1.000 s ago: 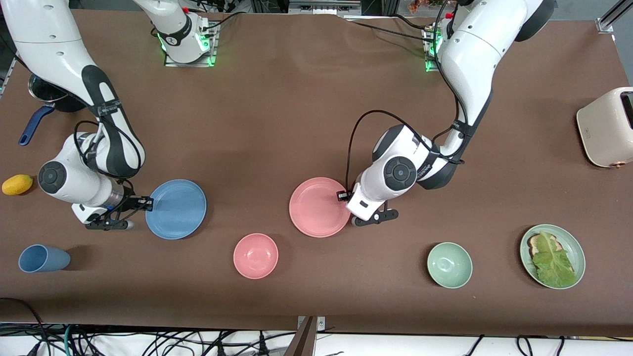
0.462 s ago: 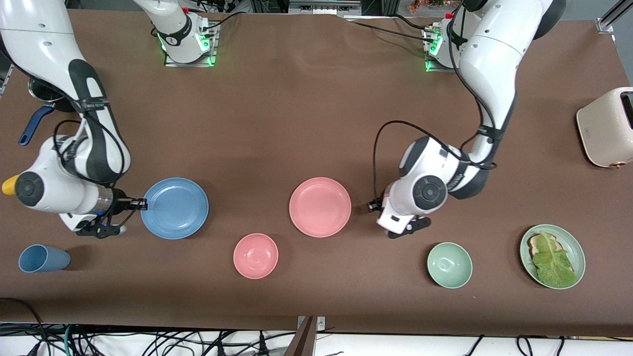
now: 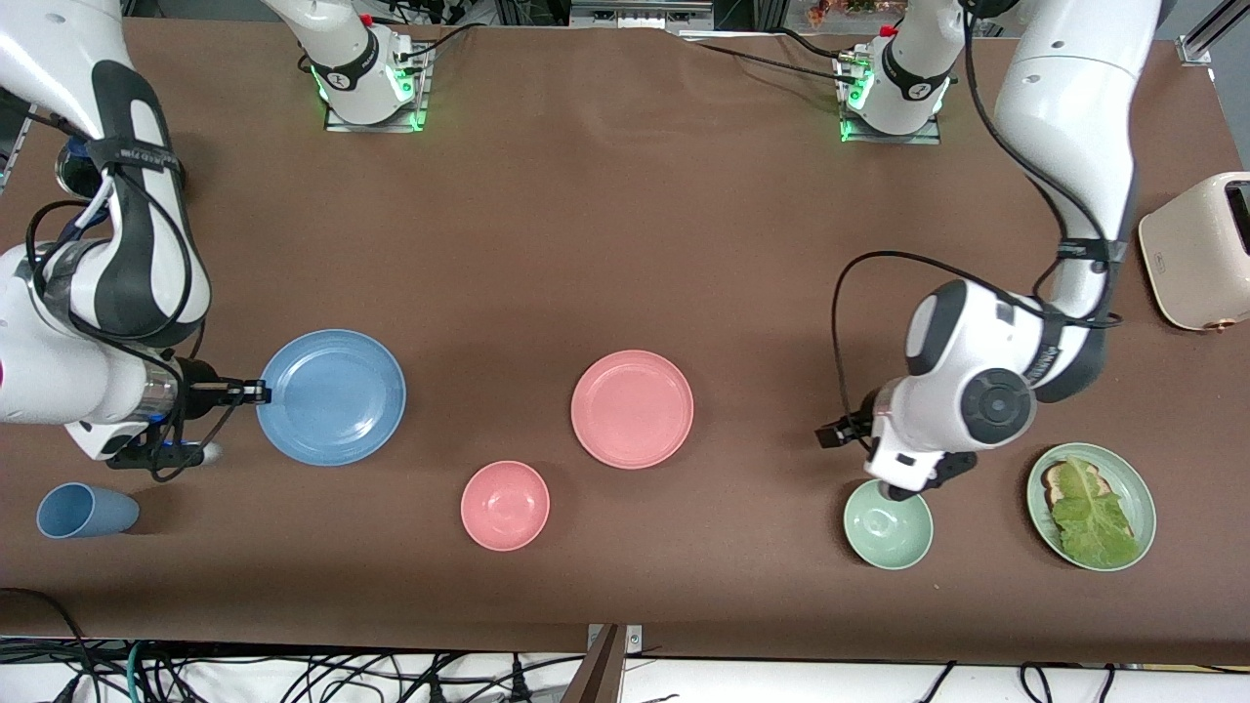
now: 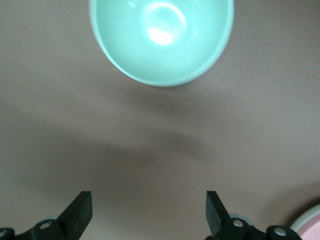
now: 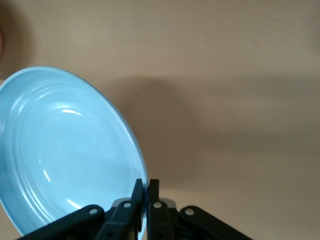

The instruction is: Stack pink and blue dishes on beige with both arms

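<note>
The blue plate hangs a little above the table at the right arm's end. My right gripper is shut on its rim, and the right wrist view shows both fingers pinching the edge of the blue plate. The pink plate lies flat mid-table with nothing touching it. My left gripper is open and empty over bare table beside the green bowl. A sliver of the pink plate shows at that view's edge. The beige plate is out of view.
A pink bowl sits nearer the front camera than the pink plate. The green bowl and a green plate with lettuce lie at the left arm's end, with a toaster farther back. A blue cup lies near the right gripper.
The left gripper let go of the pink plate, opened, and swung toward the left arm's end to the green bowl. The right gripper lifted the blue plate and drew it toward the right arm's end.
</note>
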